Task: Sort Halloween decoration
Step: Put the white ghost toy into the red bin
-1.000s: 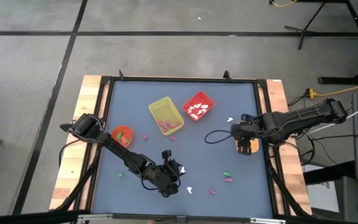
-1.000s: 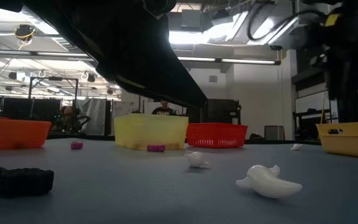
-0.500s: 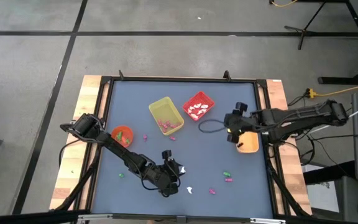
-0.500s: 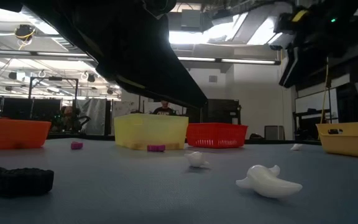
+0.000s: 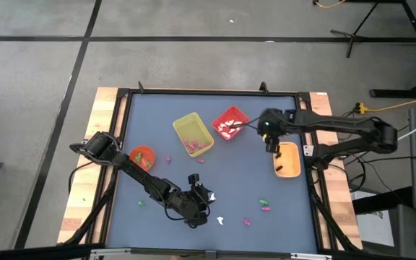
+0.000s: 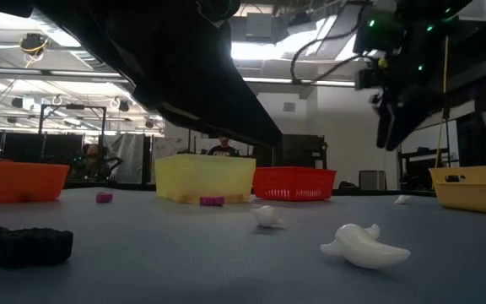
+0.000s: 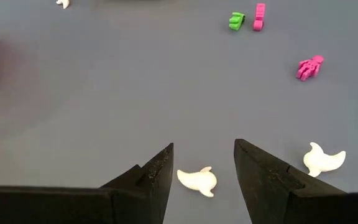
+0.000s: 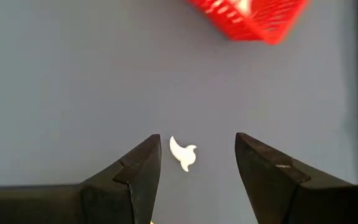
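Flanking white ghost (image 7: 197,181), pink (image 7: 309,67) and green trinkets (image 7: 236,21).

Left arm: reaches from the table's left edge diagonally toward the near centre, elbow bent, wrist low over the surface. Left gripper (image 5: 202,196) (image 7: 202,163): fingers spread apart, nothing clamped between them, tips a little way above the tabletop.

Right arm: extends from the right edge inward, forearm roughly level, wrist turned down. Right gripper (image 5: 267,133) (image 8: 196,152) (image 6: 392,118): raised clear of the surface, fingers parted, empty, pointing downward.
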Robot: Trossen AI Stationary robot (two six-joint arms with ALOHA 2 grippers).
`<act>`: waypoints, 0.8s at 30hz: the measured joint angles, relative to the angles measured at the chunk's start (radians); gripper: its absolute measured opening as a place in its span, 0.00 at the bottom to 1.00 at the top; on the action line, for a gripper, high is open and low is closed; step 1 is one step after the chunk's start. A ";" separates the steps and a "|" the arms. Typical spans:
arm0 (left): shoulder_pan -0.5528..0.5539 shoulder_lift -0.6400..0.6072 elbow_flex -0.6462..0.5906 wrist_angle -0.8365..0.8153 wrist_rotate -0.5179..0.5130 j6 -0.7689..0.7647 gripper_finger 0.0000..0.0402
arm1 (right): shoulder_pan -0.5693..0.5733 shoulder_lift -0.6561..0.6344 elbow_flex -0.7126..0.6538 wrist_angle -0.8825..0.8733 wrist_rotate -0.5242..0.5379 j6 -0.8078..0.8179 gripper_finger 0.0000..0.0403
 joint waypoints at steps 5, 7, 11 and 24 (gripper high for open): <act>0.000 0.000 0.000 0.000 0.000 0.000 0.38 | -0.047 0.099 0.000 -0.004 -0.027 -0.078 0.51; 0.000 0.000 0.000 0.000 0.000 0.000 0.38 | -0.053 0.140 0.000 -0.005 -0.026 -0.085 0.51; 0.000 0.000 0.000 0.000 0.000 -0.001 0.38 | -0.051 0.221 0.000 -0.009 -0.026 -0.101 0.51; 0.000 0.000 0.000 -0.003 0.001 0.000 0.38 | -0.051 0.382 0.000 0.000 0.080 -0.136 0.51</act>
